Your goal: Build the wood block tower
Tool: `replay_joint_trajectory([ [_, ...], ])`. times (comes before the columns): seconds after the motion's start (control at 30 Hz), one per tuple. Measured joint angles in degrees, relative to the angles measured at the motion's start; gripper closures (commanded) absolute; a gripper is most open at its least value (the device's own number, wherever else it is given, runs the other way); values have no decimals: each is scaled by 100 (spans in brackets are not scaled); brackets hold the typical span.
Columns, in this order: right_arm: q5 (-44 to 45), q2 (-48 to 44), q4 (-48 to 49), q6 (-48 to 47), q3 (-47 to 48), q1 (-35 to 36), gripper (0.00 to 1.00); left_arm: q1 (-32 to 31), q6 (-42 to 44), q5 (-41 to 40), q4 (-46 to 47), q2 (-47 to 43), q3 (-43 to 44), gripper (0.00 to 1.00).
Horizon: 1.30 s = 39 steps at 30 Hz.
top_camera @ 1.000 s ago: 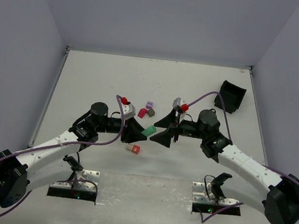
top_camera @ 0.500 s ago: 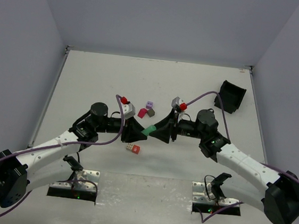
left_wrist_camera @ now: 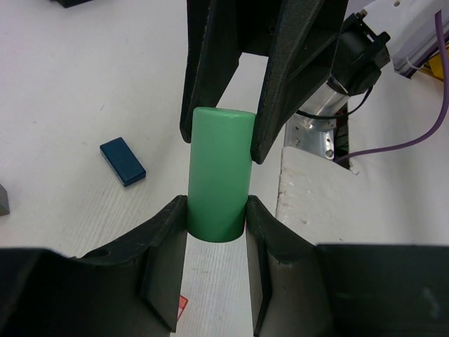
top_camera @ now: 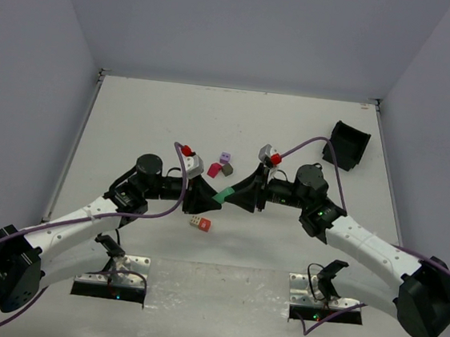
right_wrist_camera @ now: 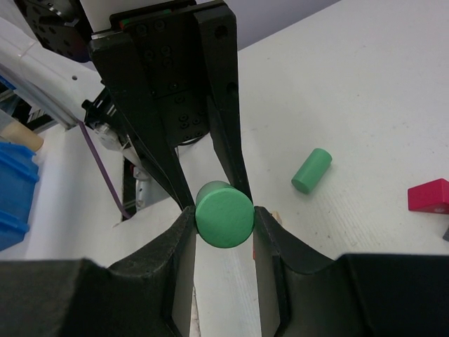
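Left wrist: green cylinder [left_wrist_camera: 219, 175] clamped both ends.

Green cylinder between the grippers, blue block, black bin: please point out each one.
green cylinder [left_wrist_camera: 219, 175], left wrist view, middle of its curved side
blue block [left_wrist_camera: 123, 161], left wrist view, centre of its top face
black bin [top_camera: 356, 148], top external view, on its dark wall

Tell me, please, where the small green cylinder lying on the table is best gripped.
Probably the small green cylinder at mid-length, from straight above, jaws closing across its curved sides: it lies on its side with nothing crowding it, and its flat ends are farther apart.
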Motion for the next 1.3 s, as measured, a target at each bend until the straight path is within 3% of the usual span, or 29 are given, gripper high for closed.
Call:
replay_joint_trajectory([
  [0.1,9,7,8,0,0,0,90,0,0,-9,0,0,0,99],
  [0.2,6,27,38,2,0,0,92,0,-1,-20,-2,0,0,65],
  [0.23,5,33,46,2,0,0,93,0,-3,-23,-4,0,0,64],
  [0.3,6,34,46,-1,0,0,96,0,-35,-65,-4,0,0,12],
  [0.33,8,35,46,-2,0,0,98,0,-47,-79,-4,0,0,0],
  [0.5,131,20,-148,-294,68,4,99,0,-151,-326,-143,-227,0,0],
  [0.77,506,-155,-634,-944,126,7,100,0,-796,-1638,-737,-875,19,0],
  [0.9,765,-160,-1060,-1420,263,143,100,-21,-1460,-2789,-1268,-997,75,0],
  [1.13,1407,19,-1604,-2492,332,1307,99,-31,-3001,-5758,-2723,-1070,154,0],
  [1.3,2026,728,-1878,-3031,628,2025,98,0,-3642,-6853,-3323,-967,164,0],
])
